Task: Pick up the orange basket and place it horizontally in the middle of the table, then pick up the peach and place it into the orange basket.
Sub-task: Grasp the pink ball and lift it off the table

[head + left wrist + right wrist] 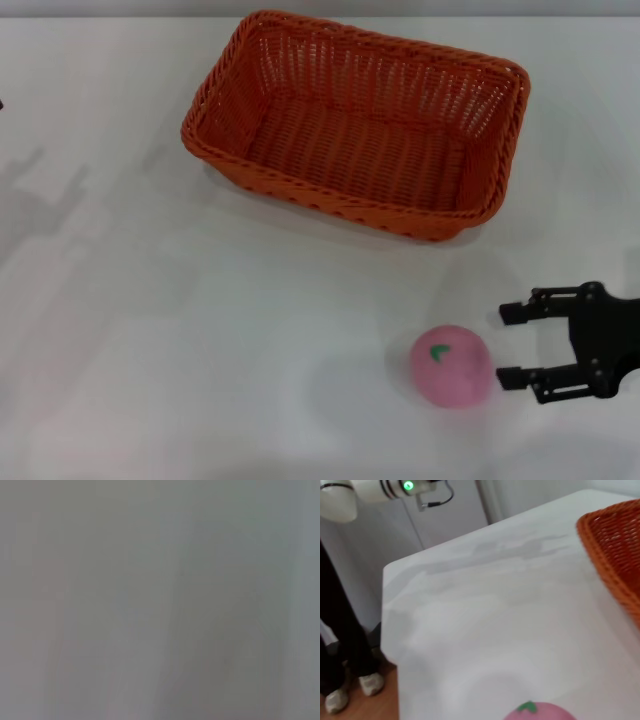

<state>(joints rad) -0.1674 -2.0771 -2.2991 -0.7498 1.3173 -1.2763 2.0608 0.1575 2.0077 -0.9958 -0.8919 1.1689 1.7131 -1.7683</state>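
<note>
White table (150, 330) (smooth) | wood floor (365, 705) | person's shoes (350, 692)

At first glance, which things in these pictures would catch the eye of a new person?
First, the big orange basket, which sits empty toward the far side of the white table. Next, the small pink peach on the near side toward the right, with the black right gripper open just beside it, not touching it. The left gripper is not visible.
</note>
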